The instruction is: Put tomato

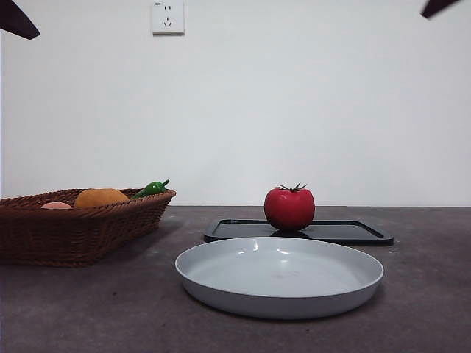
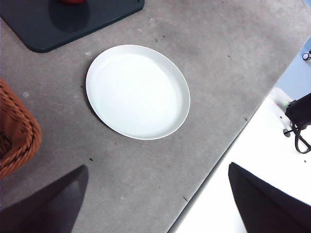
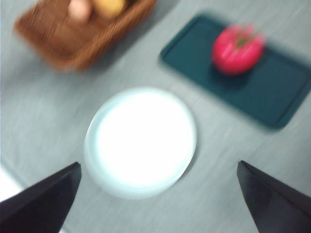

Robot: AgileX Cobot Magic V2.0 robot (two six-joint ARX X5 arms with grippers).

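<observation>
The glossy red tomato (image 1: 289,208) with a green calyx sits on a flat black tray (image 1: 353,232) behind an empty white plate (image 1: 280,276). In the right wrist view the tomato (image 3: 237,48) shows blurred on the tray (image 3: 277,82), beyond the plate (image 3: 141,141). My right gripper (image 3: 158,206) is open and empty, high above the table. My left gripper (image 2: 155,201) is open and empty, high above the plate (image 2: 137,91); only a red sliver of the tomato (image 2: 73,1) shows there. Both arms show as dark tips at the front view's top corners.
A brown wicker basket (image 1: 77,228) stands at the left, holding an orange fruit (image 1: 101,197), a small pale pink fruit (image 1: 57,206) and a green pepper (image 1: 152,188). The table's edge (image 2: 228,150) runs close to the plate in the left wrist view.
</observation>
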